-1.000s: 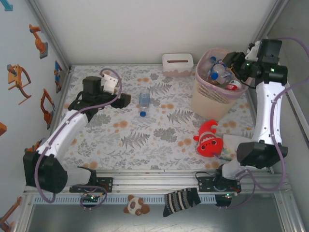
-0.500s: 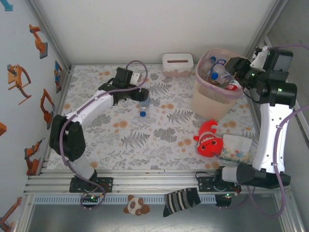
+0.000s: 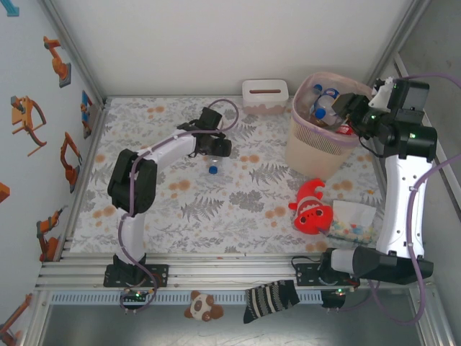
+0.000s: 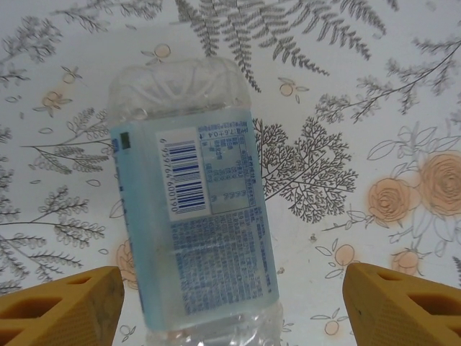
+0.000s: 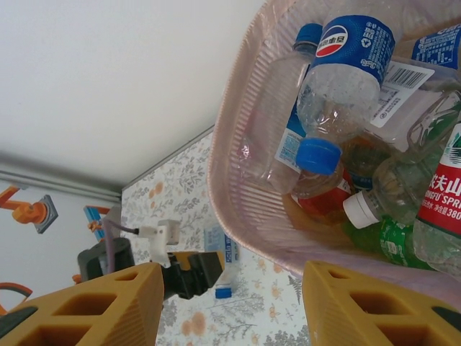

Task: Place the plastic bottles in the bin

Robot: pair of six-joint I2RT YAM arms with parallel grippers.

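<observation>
PLACE: robot lab test cell, I'd say | EVIDENCE: white panel walls [image 3: 216,43]; aluminium rail [image 3: 230,265] carrying the left arm [image 3: 133,187] and right arm [image 3: 403,194] I drive from afar; robot-arm stickers [image 3: 27,119] on one wall | TABLE: floral cloth [image 3: 216,209]

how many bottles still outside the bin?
1. The bottle lies flat, left of the bin, between the open left fingers. All other bottles in view are inside the bin; more may be hidden.

Bright, even light from above. A faint soft shadow lies at the foot of the bin [image 3: 311,153]; bottles [image 5: 351,54] inside it glint mildly. Overhead view slightly soft.
</observation>
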